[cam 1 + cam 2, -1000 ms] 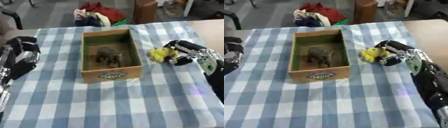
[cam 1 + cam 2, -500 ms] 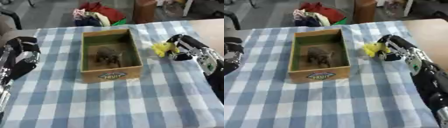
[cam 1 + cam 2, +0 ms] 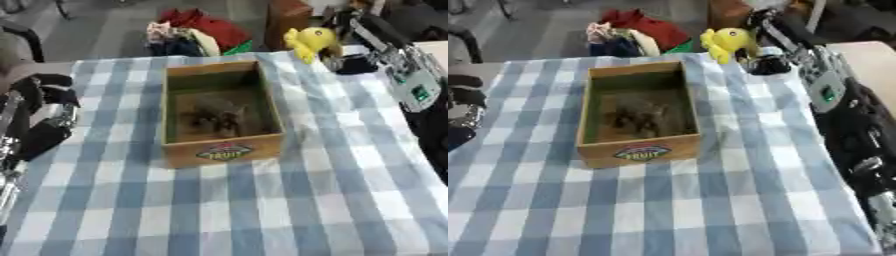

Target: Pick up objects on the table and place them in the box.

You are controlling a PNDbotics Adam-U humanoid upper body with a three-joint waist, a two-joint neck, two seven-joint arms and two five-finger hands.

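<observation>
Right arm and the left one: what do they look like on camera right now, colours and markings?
The right arm is black with a silver-grey forearm panel carrying a small green mark, ending in a black right hand. The left hand and its arm are mostly black with silver parts showing at the left edge.

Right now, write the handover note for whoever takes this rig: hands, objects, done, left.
Right hand: raised past the box's far right corner, fingers curled on the yellow toy, which is off the checked cloth.
Left hand: idle at the left edge, holding nothing.
Box: mid-table, open, with one dark toy already lying inside.
Done: dark toy boxed; yellow toy picked up.
Left: carry the yellow toy over the box opening and let go. No other loose objects show on the cloth.
</observation>
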